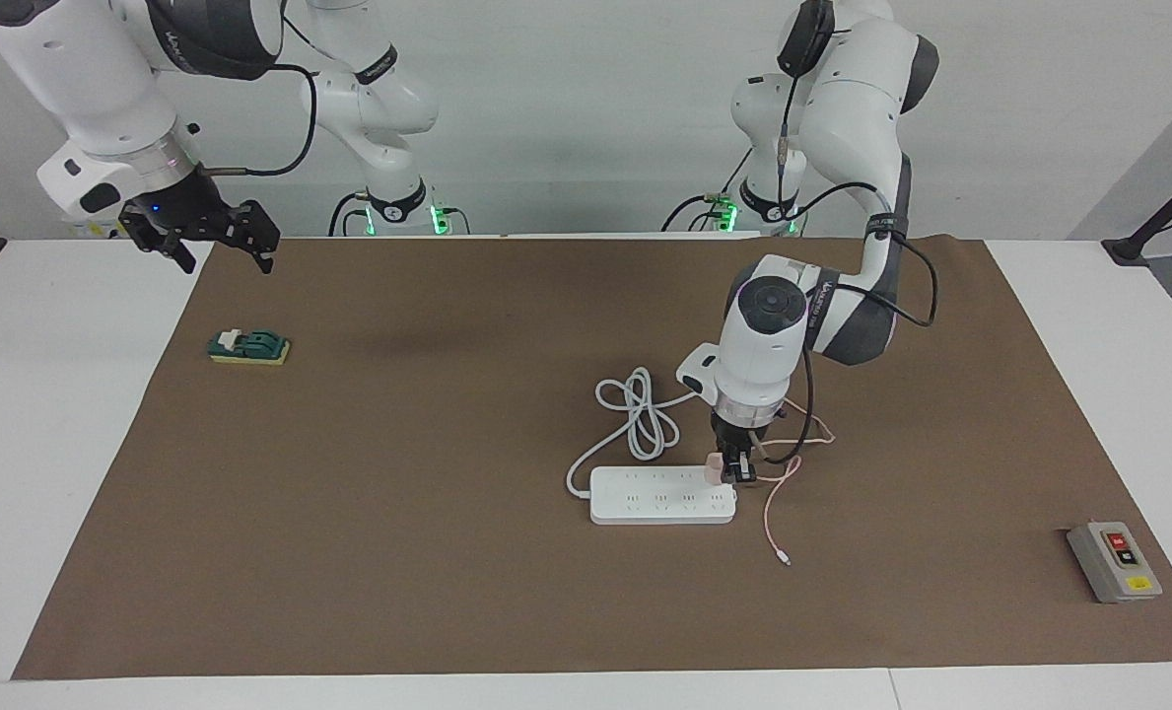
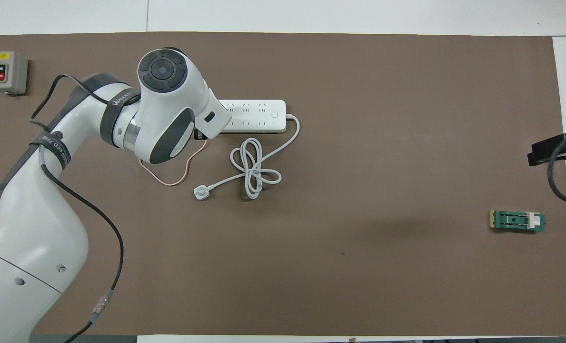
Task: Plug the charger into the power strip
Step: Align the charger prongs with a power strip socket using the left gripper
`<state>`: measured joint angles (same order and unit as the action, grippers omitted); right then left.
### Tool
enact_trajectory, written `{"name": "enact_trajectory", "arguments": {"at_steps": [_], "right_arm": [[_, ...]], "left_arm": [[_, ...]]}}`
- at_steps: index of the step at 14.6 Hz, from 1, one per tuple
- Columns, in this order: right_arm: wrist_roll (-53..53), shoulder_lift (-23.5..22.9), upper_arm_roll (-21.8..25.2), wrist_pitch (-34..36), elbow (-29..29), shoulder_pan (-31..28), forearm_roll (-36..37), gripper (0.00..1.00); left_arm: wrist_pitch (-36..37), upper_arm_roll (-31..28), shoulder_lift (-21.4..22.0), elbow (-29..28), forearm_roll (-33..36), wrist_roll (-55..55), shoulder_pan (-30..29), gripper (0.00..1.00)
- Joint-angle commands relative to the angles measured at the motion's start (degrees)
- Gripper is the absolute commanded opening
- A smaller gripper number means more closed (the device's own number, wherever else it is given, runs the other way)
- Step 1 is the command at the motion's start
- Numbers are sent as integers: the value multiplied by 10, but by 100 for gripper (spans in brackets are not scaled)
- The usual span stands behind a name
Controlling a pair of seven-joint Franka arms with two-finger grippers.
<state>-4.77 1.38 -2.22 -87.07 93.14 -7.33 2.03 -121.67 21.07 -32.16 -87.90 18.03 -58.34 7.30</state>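
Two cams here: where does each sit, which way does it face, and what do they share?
Facing view: high across the table, looking at the robots; both arms show, the left gripper shut on the charger at the power strip, the right gripper open, waiting.
Overhead view: above the robots' end, looking steeply down; the left arm hides its gripper, the right gripper at the edge.
Shared: power strip, grey box, green block.

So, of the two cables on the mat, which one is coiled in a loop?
The thick white cord of the power strip is coiled, nearer to the robots than the strip. The thin pink cable of the charger, which the left gripper holds, lies loose.
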Motion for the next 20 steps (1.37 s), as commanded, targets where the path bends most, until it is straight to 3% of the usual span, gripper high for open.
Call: {"name": "enact_trajectory", "arguments": {"at_steps": [1,12,20], "right_arm": [[6,13,-4,7,4,-9,2,100],[6,14,-4,7,6,-10,2,100],[6,14,-3,6,6,-8,2,100]], "left_arm": [[1,0,3,-7,10,-5,3,0],[12,1,12,-24,29,-4,5,0],[-1,9,16,-39,-3,5,2,0]]}}
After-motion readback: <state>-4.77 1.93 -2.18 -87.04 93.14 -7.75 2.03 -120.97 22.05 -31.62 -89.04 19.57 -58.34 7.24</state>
